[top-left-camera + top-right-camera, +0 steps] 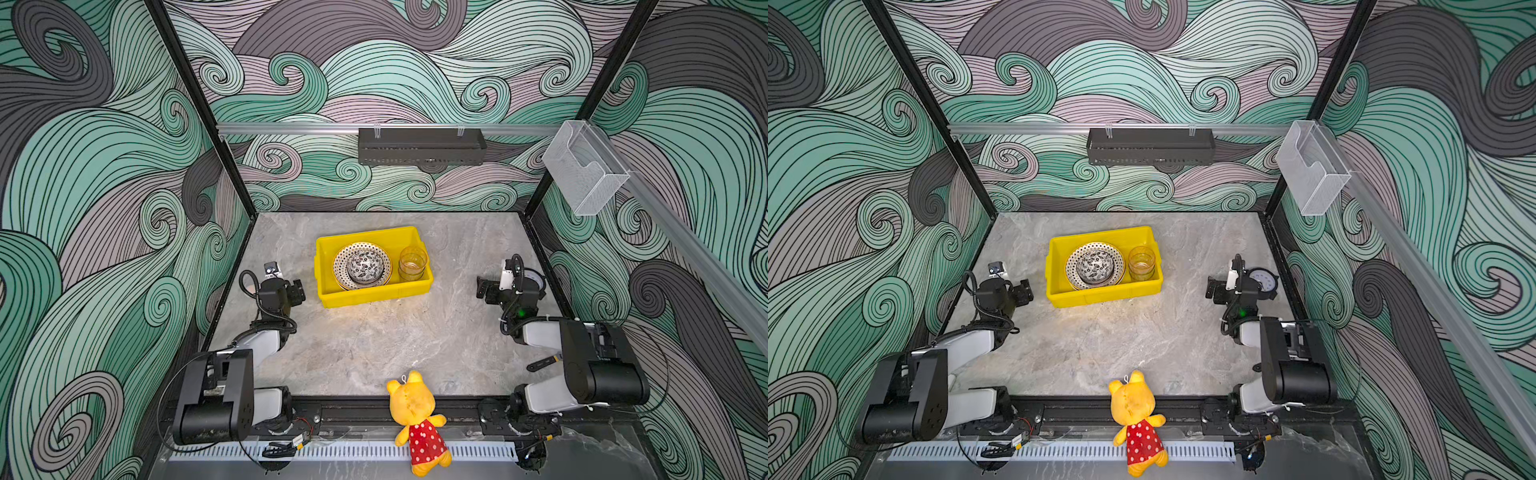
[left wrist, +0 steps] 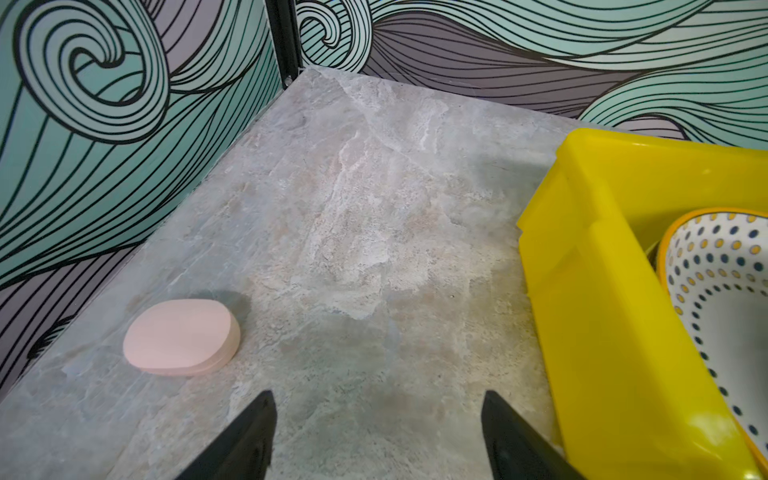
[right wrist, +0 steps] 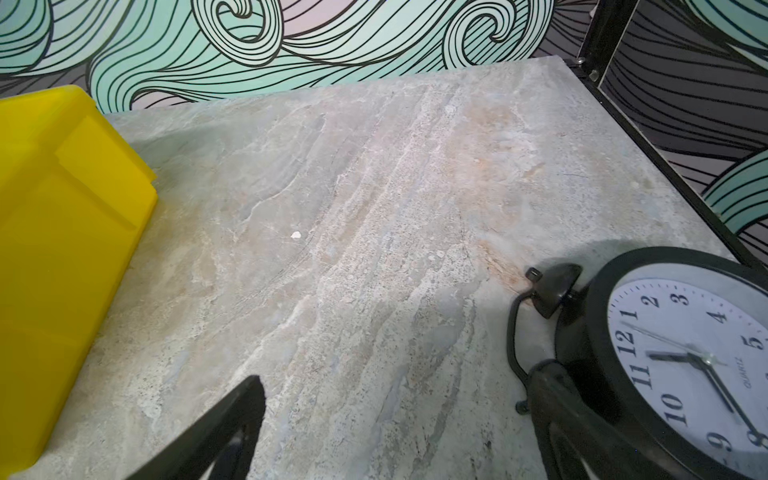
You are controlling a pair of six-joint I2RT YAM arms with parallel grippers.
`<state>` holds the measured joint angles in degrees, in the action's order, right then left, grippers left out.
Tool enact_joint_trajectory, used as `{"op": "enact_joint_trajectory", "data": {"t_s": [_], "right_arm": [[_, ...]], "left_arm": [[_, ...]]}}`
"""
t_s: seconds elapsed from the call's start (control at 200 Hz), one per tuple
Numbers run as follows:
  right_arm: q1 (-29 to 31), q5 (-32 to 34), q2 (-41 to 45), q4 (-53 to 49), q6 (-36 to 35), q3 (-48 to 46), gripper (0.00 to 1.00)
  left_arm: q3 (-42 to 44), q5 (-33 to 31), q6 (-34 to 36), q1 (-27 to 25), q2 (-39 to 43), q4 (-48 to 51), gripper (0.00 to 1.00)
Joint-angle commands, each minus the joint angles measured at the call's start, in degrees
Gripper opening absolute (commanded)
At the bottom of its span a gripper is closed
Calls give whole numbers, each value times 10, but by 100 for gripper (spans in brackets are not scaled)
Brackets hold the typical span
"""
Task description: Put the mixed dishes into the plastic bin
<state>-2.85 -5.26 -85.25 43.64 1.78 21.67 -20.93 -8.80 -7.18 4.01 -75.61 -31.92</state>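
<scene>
Both top views look down from the front — low wrist views each catch the bin (image 2: pixel 602 316).

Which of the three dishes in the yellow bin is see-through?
The amber cup, upright at the right end of the bin in both top views. The dotted plate and the leafy bowl resting on it are opaque and patterned.

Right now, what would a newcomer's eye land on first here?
The yellow bin toward the back of the table, holding a dotted-rim plate with a leafy bowl on it and an amber cup beside them. Next, the yellow plush bear in red at the front edge. The left pincer and right pincer stand open either side of the bin.
</scene>
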Motion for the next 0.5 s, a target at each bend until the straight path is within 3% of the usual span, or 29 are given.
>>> {"op": "enact_joint_trajectory", "data": {"t_s": [0.0, 0.14, 0.22, 0.245, 0.26, 0.495], "right_arm": [[1, -31, -8, 41, -27, 12, 99], [7, -42, -26, 66, -40, 6, 99], [10, -36, -31, 68, -40, 8, 99], [11, -32, -29, 64, -41, 10, 99], [12, -31, -27, 58, -41, 11, 99], [14, -27, -27, 57, -42, 11, 99]], "left_arm": [[-15, 33, 26, 4, -39, -85, 79], [-20, 61, 40, 4, -110, -138, 81], [-35, 81, 47, 4, -104, -96, 82], [-37, 87, 52, 3, -108, -98, 96], [-38, 92, 56, 3, -109, -97, 98], [-66, 84, 50, 3, -117, -52, 99]]}}
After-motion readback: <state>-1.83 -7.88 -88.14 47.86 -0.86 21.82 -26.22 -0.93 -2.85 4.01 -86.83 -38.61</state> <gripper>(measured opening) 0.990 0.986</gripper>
